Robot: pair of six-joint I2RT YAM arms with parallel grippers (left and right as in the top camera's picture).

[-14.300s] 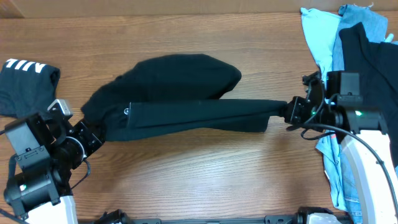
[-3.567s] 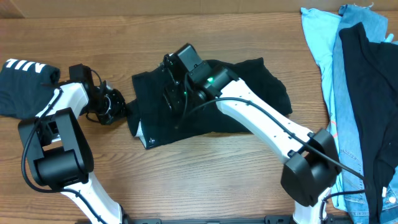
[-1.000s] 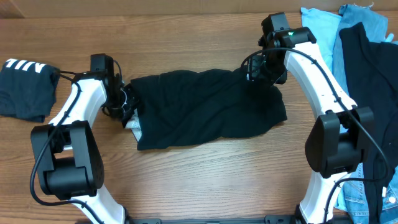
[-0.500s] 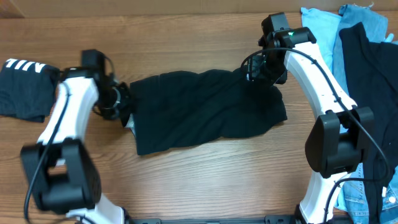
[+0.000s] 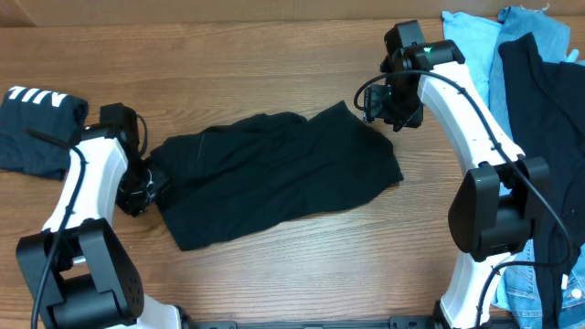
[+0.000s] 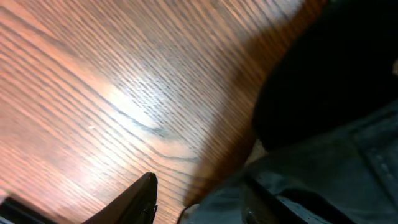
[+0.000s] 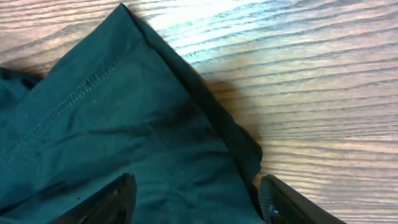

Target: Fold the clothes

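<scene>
The left claw [image 6: 198,186] is released, its two fingers standing apart; a fold of the black tee [image 5: 274,174] lies between them, and bare wood shows beside one finger, so nothing looks pinched. This claw sits at the left end of the tee, low over the tabletop [image 5: 274,55]. The right claw [image 7: 198,183] is released too, fingers wide, just over the tee's far right corner, where a stitched hem runs; whether it touches the cloth I cannot tell. The tee lies spread and wrinkled in the middle of the tabletop, slanted in the overhead view; well apart at the far left lies a folded black garment [image 5: 37,128] with white letters; at the right edge a light-blue piece [image 5: 466,46], a denim-blue piece [image 5: 539,27] and another black tee [image 5: 539,110] overlap.
</scene>
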